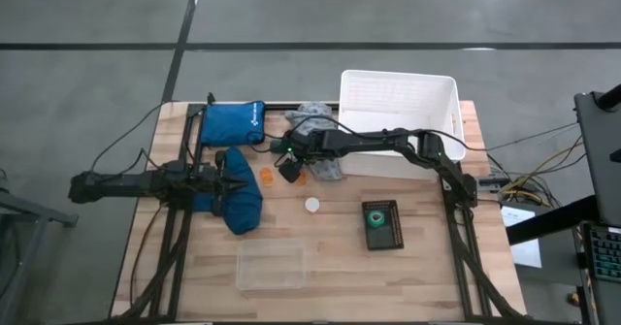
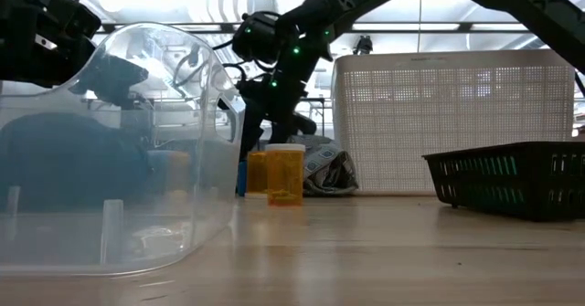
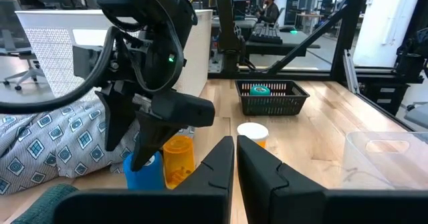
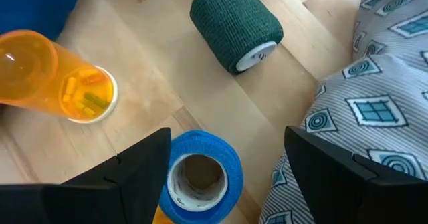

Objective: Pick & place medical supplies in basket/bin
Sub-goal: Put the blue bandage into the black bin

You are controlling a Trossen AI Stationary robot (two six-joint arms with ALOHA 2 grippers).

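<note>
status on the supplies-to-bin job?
Done: nothing visible in the white bin. In hand: the right gripper is open, hovering over the blue tape roll, not gripping. The left gripper is shut and empty over the dark blue cloth. Left: green roll, orange vial, patterned cloth.
</note>
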